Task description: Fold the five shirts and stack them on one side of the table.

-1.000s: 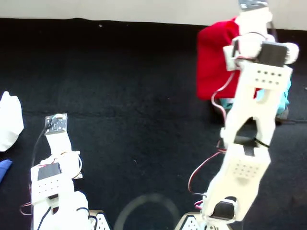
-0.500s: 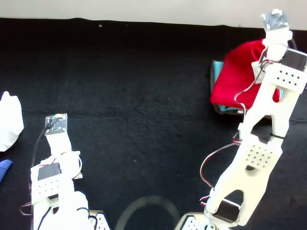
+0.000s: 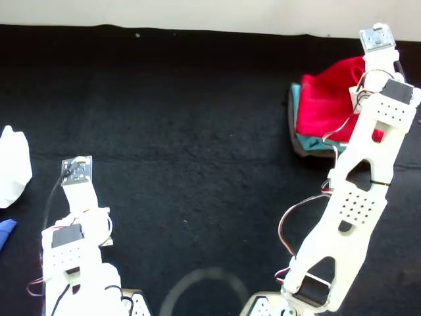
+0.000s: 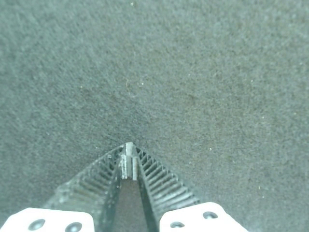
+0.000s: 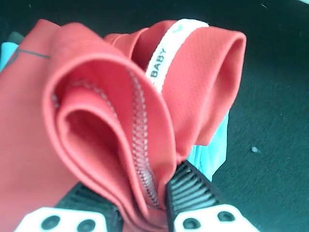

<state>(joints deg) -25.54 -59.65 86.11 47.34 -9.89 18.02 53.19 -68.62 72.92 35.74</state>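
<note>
**Table Layout**

Far right corner of the table (image 3: 197, 118): the stack (image 3: 308, 143), with the top shirt (image 3: 325, 105) resting on it and clamped in the right gripper (image 5: 145, 195). Left edge: a loose shirt (image 3: 13, 164), with a second garment (image 3: 3, 232) just in front of it. Front left corner: the left gripper (image 4: 128, 159), over bare table.

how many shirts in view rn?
5: red shirt in the right gripper, atop teal shirt and grey shirt at the far right; white shirt and blue shirt at the left edge. More may be hidden.
</note>
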